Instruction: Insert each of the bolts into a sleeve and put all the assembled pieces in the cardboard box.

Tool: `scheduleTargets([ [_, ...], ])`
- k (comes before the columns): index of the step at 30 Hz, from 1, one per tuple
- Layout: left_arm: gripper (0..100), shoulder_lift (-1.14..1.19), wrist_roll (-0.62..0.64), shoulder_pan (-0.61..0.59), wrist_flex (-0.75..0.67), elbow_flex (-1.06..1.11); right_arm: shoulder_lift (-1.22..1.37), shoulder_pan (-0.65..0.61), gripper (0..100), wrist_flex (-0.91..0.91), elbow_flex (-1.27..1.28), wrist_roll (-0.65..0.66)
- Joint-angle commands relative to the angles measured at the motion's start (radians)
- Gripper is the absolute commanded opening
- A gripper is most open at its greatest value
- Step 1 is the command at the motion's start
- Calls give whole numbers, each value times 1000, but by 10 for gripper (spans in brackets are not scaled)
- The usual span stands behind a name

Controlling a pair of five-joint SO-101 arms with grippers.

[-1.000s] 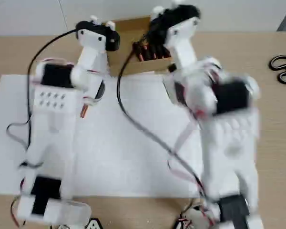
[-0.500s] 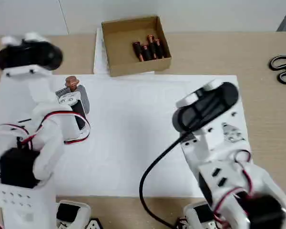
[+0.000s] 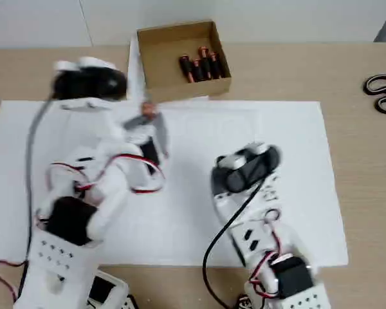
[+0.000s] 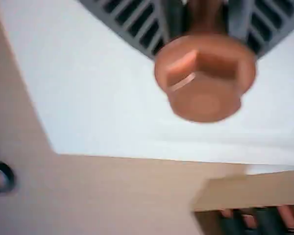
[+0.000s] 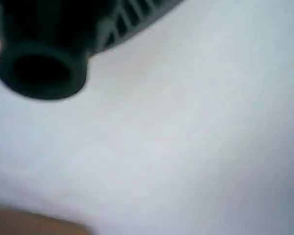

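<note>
**Bolt in left gripper, sleeve in right, both short of the box**

The left gripper [image 3: 147,126] is clamped on a copper bolt [image 3: 148,109]. The bolt's hex head sticks out past the grey ribbed fingers [image 4: 132,19]. The gripper sits close to the cardboard box [image 3: 156,40], on the arms' side of it near its left corner, over the white sheet [image 3: 296,141]. In the left wrist view the bolt head is large and blurred, with a box corner beyond it.

The right gripper [image 5: 76,27] is closed around a black sleeve [image 5: 41,73], whose open bore faces the wrist camera above the sheet. The right arm [image 3: 248,168] is well apart from the box, also on the arms' side and toward its right.

Several assembled pieces [image 3: 202,65] lie side by side inside the box, nearer its right wall. Scissors [image 3: 381,93] lie on the bare table [image 3: 347,71], well to the right of the box.
</note>
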Motion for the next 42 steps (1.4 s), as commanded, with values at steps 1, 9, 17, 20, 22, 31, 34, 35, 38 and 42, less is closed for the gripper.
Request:
scheduleTargets([
  [1,6,-25,-2,61,-101,27,-70,-56,4,-48,64,-15],
  [9,6,-26,-2,186,-147,102,-105,-159,4,-48,98,-17],
  [17,6,-34,-91,192,-279,234,-105,-160,4,-48,98,-18],
  [20,6,-34,-94,190,-310,259,-105,-162,4,-48,98,-18],
  [22,6,-34,-92,190,-315,265,-105,-162,4,-48,97,-18],
  [31,6,-34,-89,190,-265,262,-105,-157,4,-48,95,-18],
  [34,6,-35,-89,190,-236,262,-105,-157,4,-48,95,-18],
  [35,6,-37,-89,190,-232,262,-105,-157,4,-48,95,-18],
  [38,6,-75,-87,190,-230,266,-105,-157,4,-48,95,-18],
  [42,6,-98,-87,192,-186,275,-105,-157,4,-48,95,-18],
])
